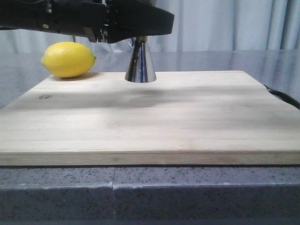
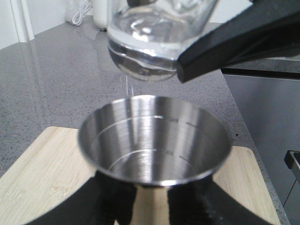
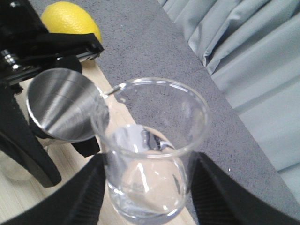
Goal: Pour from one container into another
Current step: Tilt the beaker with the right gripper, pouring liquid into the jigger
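Observation:
The clear glass beaker (image 3: 150, 154) holds clear liquid, and my right gripper (image 3: 147, 187) is shut on it. It is tilted, with its pour lip over the rim of the steel jigger (image 3: 65, 108). In the left wrist view the beaker (image 2: 154, 42) hangs just above the jigger's open mouth (image 2: 154, 145), and a thin faint trickle shows between them. My left gripper (image 2: 152, 201) is shut on the jigger's waist. In the front view the jigger (image 1: 140, 63) is held above the wooden board (image 1: 150, 117), its top hidden behind a black arm (image 1: 108, 21). The beaker does not show there.
A lemon (image 1: 68, 59) lies at the board's far left corner, close to the jigger. The board rests on a grey speckled counter (image 1: 150, 187). A black cable (image 1: 281, 96) runs by the board's right edge. Curtains hang behind the counter.

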Tool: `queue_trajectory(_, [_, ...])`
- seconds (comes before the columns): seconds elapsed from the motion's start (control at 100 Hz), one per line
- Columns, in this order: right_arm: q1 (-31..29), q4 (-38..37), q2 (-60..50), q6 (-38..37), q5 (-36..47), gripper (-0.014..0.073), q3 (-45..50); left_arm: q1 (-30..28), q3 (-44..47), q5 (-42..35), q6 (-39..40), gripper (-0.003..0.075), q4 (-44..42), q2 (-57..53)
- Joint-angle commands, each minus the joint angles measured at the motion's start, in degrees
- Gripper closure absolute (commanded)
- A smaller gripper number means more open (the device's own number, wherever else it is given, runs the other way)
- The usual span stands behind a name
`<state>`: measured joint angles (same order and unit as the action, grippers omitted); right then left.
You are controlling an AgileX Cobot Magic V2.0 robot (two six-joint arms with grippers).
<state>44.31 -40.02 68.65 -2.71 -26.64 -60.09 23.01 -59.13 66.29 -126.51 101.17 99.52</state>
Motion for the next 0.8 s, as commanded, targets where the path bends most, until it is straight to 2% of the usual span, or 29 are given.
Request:
queue_trajectory(0.0, [0.04,-2.8,-0.65,2.71,3.62,0.03,-2.2,0.66,-1.77,5.72,0.29,0.0482,4.76,-2.31])
queue_trajectory(0.51, [0.13,-4.91,-0.28,12.23,5.63,0.0302,-2.2,0.66,-1.77,5.72,0.29,0.0482,4.76,-2.31])
queue_trajectory(0.79, [0.13,-11.41,-0.28,12.58,7.86,0.0302,-2.2,0.66,-1.77,5.72,0.29,0.0482,4.76,-2.31])
